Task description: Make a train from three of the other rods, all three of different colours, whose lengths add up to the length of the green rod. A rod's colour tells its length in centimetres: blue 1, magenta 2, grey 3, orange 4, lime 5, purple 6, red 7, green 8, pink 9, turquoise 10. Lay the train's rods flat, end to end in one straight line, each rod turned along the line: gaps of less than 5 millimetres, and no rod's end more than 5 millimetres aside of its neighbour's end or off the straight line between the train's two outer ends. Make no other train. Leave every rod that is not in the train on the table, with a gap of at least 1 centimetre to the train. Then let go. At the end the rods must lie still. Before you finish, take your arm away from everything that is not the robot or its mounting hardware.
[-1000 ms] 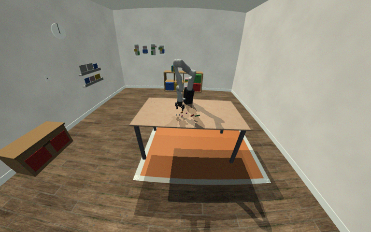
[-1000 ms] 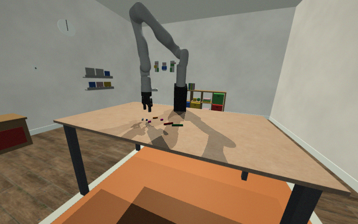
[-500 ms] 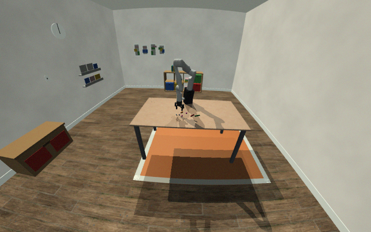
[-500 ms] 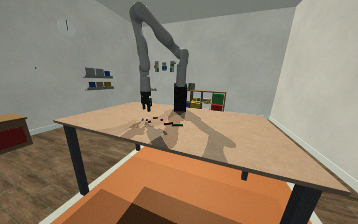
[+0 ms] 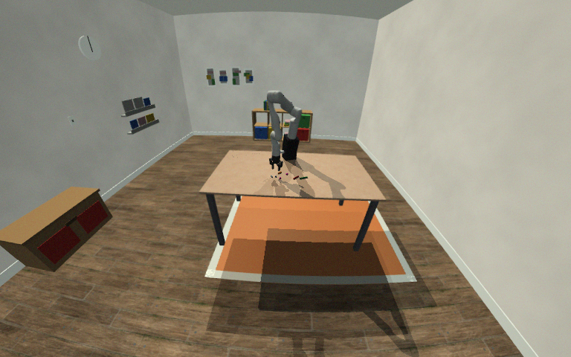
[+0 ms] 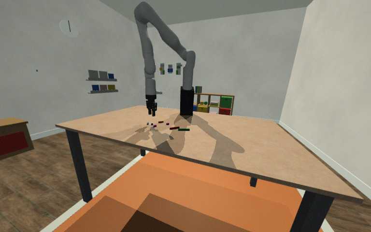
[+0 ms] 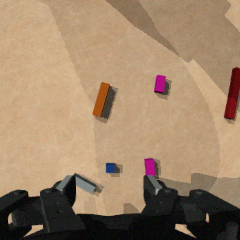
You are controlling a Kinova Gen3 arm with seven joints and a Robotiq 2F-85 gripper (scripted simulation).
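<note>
My gripper (image 6: 151, 112) hangs a little above the table, over the left-hand rods, partly open with nothing between the fingers; it also shows in the wrist view (image 7: 107, 192). Below it lie a blue rod (image 7: 110, 168) and a magenta rod (image 7: 150, 166). A grey rod (image 7: 82, 185) seems to lie by the left finger, partly hidden. Further off are an orange rod (image 7: 101, 99), a second magenta rod (image 7: 160, 83) and a red rod (image 7: 231, 92). The green rod (image 6: 183, 129) lies right of the red rod (image 6: 174, 127), apart from it. All the rods lie flat and separate.
The arm's black base (image 6: 187, 100) stands at the table's far edge behind the rods. A shelf unit with coloured boxes (image 6: 214, 104) stands against the back wall. A low cabinet (image 5: 50, 227) stands at the left of the room.
</note>
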